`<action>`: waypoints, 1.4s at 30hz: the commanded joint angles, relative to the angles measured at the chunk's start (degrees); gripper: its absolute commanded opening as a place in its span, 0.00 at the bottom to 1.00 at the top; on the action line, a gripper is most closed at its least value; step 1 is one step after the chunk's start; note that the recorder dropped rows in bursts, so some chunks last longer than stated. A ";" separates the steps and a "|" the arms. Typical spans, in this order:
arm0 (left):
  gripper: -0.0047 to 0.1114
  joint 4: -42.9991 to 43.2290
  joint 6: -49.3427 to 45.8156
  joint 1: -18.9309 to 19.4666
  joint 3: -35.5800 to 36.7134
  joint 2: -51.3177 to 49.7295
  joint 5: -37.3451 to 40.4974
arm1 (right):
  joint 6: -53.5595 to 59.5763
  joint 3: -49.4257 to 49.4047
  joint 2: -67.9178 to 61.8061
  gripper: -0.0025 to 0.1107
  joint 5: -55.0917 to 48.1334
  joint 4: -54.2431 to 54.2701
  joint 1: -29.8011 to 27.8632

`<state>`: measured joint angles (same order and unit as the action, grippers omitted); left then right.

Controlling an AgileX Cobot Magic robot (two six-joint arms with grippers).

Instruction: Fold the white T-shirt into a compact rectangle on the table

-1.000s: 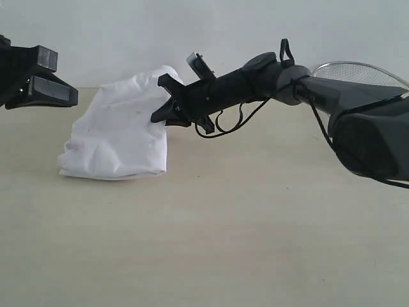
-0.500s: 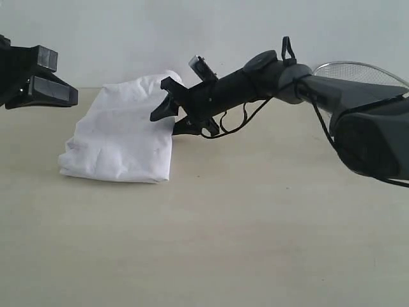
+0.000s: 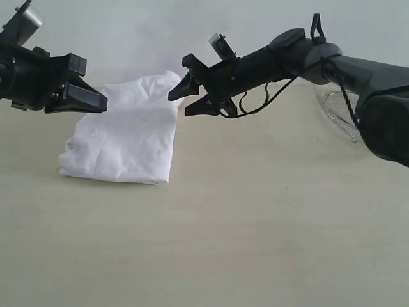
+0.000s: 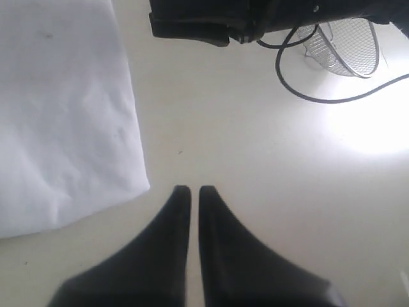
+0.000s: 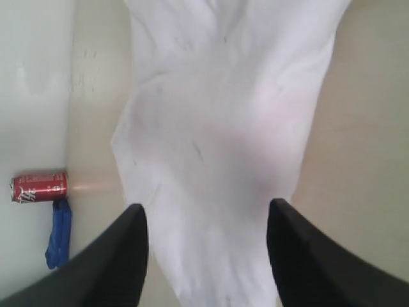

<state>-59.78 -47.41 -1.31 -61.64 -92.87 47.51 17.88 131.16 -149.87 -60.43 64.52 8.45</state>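
The white T-shirt lies folded into a rough rectangle on the table, left of centre. No lettering or neck tag shows. My right gripper hovers open just above the shirt's right edge, holding nothing; in the right wrist view its fingers straddle the shirt from above. My left gripper hangs shut and empty over the shirt's upper left part. In the left wrist view its tips sit above bare table beside the shirt's corner.
A round wire-mesh basket stands at the back right, also visible in the left wrist view. A red can and a blue object lie beyond the shirt in the right wrist view.
My right gripper let go of the shirt's edge, opened, and rose up and to the right. The shirt's right edge settled flat. My left arm moved in toward the shirt.
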 commanded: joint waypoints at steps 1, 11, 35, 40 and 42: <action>0.08 -1.20 -1.47 0.07 -3.46 -3.36 1.40 | 0.35 0.31 0.91 0.46 -2.40 -1.37 -1.62; 0.08 -1.05 -1.26 -0.29 -12.50 -16.70 4.38 | 0.25 0.20 3.26 0.46 -9.53 -3.79 -7.73; 0.08 12.69 6.48 -2.75 -20.36 -30.74 -5.97 | -5.65 0.12 24.22 0.02 -9.53 -25.27 -9.85; 0.08 14.36 7.50 -2.75 -20.36 -31.09 -8.66 | -6.03 0.12 26.94 0.02 -9.53 -27.61 -9.85; 0.08 14.46 7.65 -2.64 -20.36 -31.09 -9.10 | -6.72 0.12 27.88 0.02 -9.53 -29.31 -9.85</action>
<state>-45.81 -40.60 -3.77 -81.65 -123.91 39.46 11.77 131.16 -123.99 -69.90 37.50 -1.33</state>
